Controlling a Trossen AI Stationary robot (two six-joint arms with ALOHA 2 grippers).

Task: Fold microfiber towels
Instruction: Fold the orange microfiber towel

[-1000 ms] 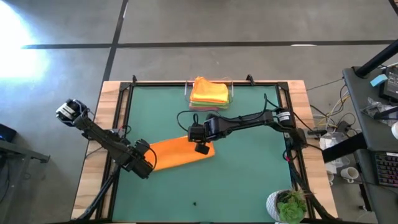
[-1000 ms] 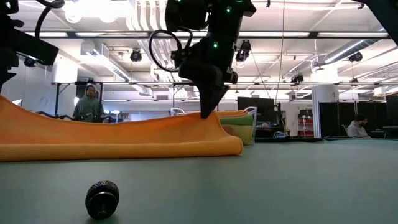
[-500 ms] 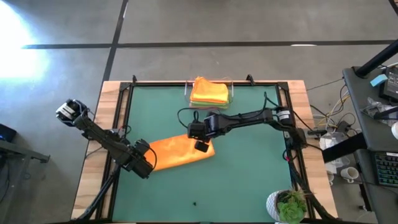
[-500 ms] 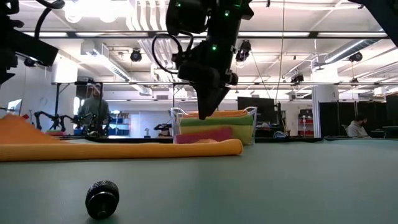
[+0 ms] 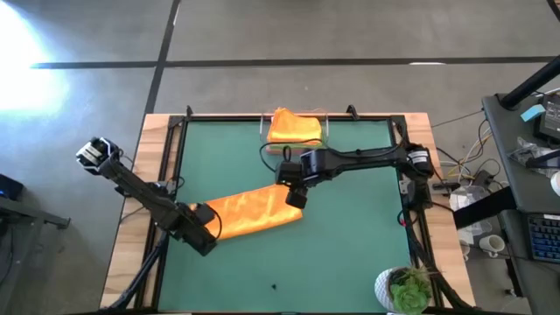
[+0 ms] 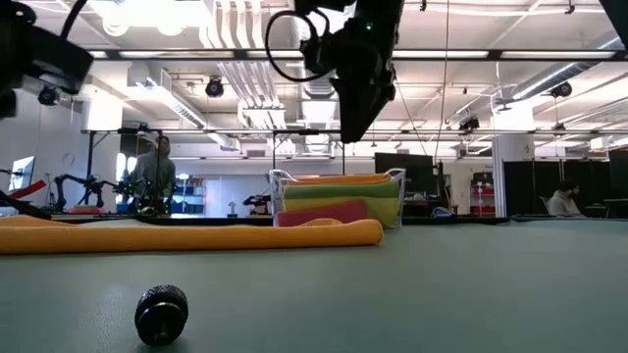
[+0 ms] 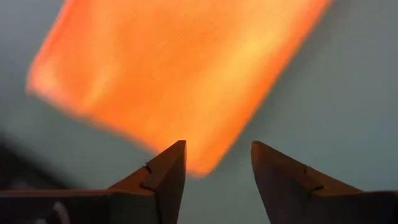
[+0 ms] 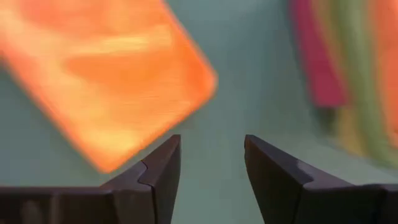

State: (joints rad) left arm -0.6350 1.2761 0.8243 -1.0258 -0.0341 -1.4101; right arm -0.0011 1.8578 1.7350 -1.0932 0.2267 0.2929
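An orange towel [image 5: 249, 213] was seen lying flat on the green mat [image 5: 350, 254] as a long folded strip, free of both grippers. The left gripper [image 5: 203, 238] was placed just off the strip's end farthest from the clear tray [image 5: 296, 131], its jaws parted and empty, as the left wrist view showed. The right gripper [image 5: 296, 194] was held above the strip's end nearest the tray, jaws likewise spread with nothing between them. Folded towels [image 6: 341, 201] in orange, green and pink were stacked in the tray, well apart from the strip. A small black knob [image 6: 161, 314] lay on the mat, on the strip's side away from the tray. The cloth was judged light, limp and non-slippery; it would best be pinched at the two corners of one short end.
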